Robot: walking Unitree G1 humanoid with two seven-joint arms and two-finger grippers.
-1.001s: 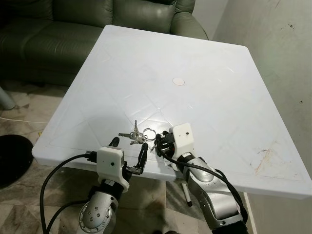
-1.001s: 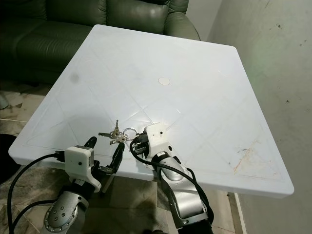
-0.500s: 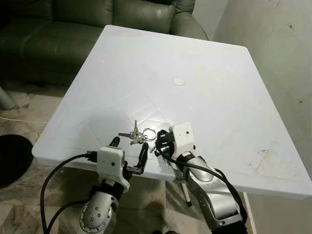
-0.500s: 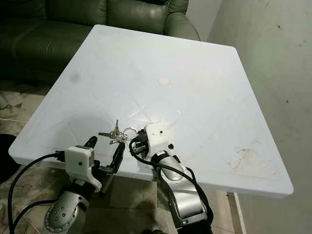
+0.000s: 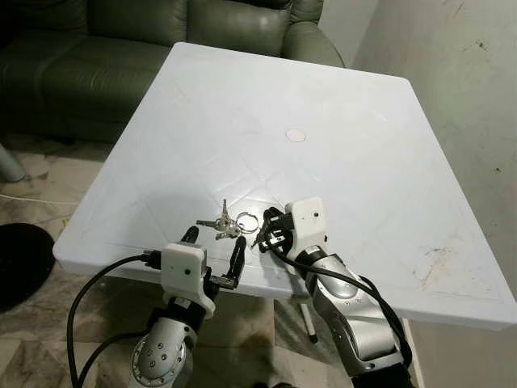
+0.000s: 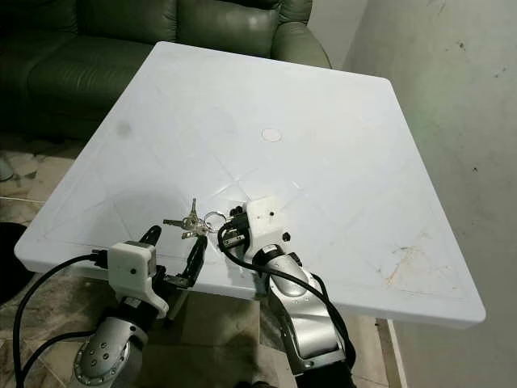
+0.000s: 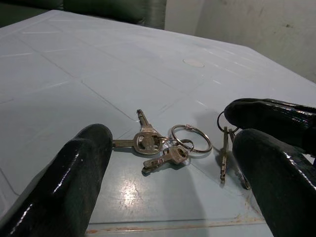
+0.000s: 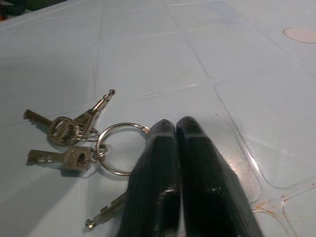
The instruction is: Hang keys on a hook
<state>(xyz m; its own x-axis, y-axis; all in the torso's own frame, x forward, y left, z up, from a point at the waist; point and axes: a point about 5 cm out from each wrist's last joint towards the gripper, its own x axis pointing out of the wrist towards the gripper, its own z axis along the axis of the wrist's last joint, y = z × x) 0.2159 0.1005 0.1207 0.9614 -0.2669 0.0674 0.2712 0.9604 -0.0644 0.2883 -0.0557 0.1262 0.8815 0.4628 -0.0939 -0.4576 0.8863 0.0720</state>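
Left eye view puts the keys (image 5: 226,225) flat on the white bench (image 5: 339,105), close to its near edge, with several silver keys fanned out from a large split ring (image 5: 247,221). In the left wrist view the same bunch (image 7: 163,145) lies in a small cluster, one key pointing away toward the bench's far side and two more lying just beside the ring.

The right gripper (image 5: 266,237) is held low over the bench just beside the ring, on the ring's right. In the right wrist view its two black fingers (image 8: 163,168) are pressed together with no gap, their tips at the ring's edge (image 8: 118,148); they hold a second, separate ring with keys. One key shows partly under the fingers.

The left gripper (image 5: 214,246) sits at the bench's near edge, nearer the robot than the keys, its fingers spread wide, nothing between them; the keys lie beyond the fingertips.

A small round disc (image 5: 296,136) marks the bench's middle. A dark green sofa (image 5: 97,48) stands beyond the far edge, and a pale wall (image 5: 468,97) runs along the right.
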